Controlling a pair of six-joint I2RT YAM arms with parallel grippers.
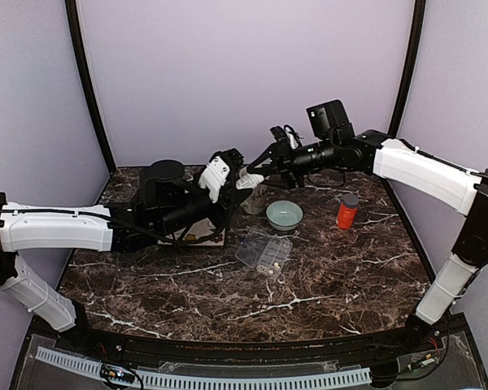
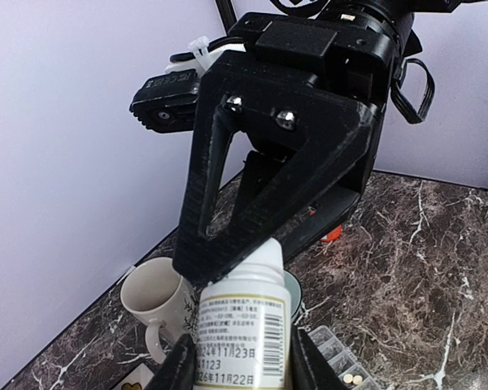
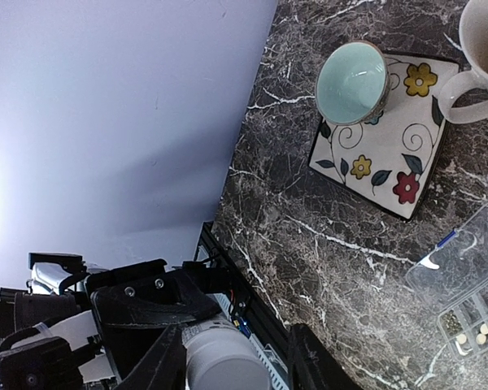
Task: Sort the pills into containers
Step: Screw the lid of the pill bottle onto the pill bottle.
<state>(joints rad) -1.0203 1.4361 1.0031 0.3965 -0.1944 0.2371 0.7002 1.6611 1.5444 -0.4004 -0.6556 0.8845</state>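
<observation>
My left gripper (image 2: 242,361) is shut on a white labelled pill bottle (image 2: 242,325), held in the air above the mug. The right gripper (image 3: 232,361) straddles the bottle's white cap (image 3: 220,357). One finger is against the cap and a gap shows at the other, so the jaws stand open. In the top view both grippers meet at the bottle (image 1: 249,180). The clear pill box (image 1: 264,252) lies open on the table, with two pale pills (image 2: 352,379) in one of its containers (image 3: 472,325).
A cream mug (image 2: 150,296) stands under the bottle beside a pale green bowl (image 1: 285,215). Another green bowl (image 3: 354,81) sits on a flowered tile (image 3: 390,162). An orange grey-capped bottle (image 1: 347,211) stands at the right. The table is dark marble (image 1: 187,284).
</observation>
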